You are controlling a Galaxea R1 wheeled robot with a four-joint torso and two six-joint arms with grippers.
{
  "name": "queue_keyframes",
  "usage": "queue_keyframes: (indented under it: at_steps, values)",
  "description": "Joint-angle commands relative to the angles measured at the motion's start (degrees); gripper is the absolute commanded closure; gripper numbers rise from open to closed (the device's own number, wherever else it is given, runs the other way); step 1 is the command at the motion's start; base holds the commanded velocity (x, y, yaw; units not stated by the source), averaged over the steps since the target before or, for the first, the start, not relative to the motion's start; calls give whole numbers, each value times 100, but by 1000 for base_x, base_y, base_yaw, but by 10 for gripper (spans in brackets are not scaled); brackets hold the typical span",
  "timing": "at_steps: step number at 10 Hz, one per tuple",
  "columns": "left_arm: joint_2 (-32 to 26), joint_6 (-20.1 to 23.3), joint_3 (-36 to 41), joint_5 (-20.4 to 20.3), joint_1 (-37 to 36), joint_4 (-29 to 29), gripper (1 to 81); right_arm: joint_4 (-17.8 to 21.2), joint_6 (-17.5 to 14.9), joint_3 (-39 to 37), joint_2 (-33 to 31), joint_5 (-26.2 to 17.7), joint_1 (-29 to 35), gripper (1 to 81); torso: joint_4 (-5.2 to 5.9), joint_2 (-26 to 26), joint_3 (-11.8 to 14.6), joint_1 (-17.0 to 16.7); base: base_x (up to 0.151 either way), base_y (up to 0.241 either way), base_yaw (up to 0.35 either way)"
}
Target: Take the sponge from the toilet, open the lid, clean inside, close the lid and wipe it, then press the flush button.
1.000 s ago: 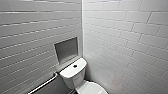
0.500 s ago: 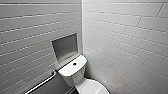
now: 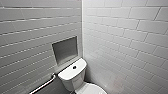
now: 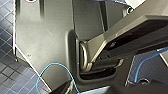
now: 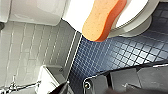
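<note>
While sponge overhangs the lid — flush button atop toilet | right gripper: apart

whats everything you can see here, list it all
sponge: one, orange, lying on the lid
lid: one, white, down over the bowl
toilet: one, white, in the corner where the two walls meet
flush button: one, dark, middle of the tank top
wall niche: one, grey, above the tank
grab bar: one, metal, on the wall beside the tank
wall tiles: many, white, both walls
floor tiles: many, dark blue, small squares around the toilet
robot body panel: one, grey, in the left wrist view
cable: one, light blue, looped over that panel
</note>
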Motion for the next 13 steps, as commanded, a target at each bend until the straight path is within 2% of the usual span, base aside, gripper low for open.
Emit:
queue_keyframes:
  at_steps: [1,5,8,9,10,12,13]
  values:
    - [-11,-26,37,378,-23,-30,10,67,188,-113,75,-275,497,10,0,-573,-537,369,0,0,0]
    - [-2,-26,28,378,-23,-30,10,67,628,-316,269,-266,761,10,0,-1318,-1108,841,0,0,0]
    - [24,-35,-104,378,-14,-39,10,50,892,-501,533,-275,1043,10,0,-1943,-1720,1239,0,0,0]
    - [50,-35,-166,378,-5,-39,10,50,962,-694,682,-328,1113,10,0,-2157,-1386,1375,0,0,0]
    - [76,-35,-183,378,-5,-48,10,58,1102,-851,770,-372,1183,10,0,-2369,-1556,1510,0,0,0]
    - [129,-35,-271,378,4,-48,10,41,1525,-1115,867,-372,1210,10,0,-2695,-1662,1720,0,0,0]
    - [147,-35,-306,378,4,-48,10,67,1560,-1317,928,-372,1210,10,0,-2896,-1686,1847,0,0,0]
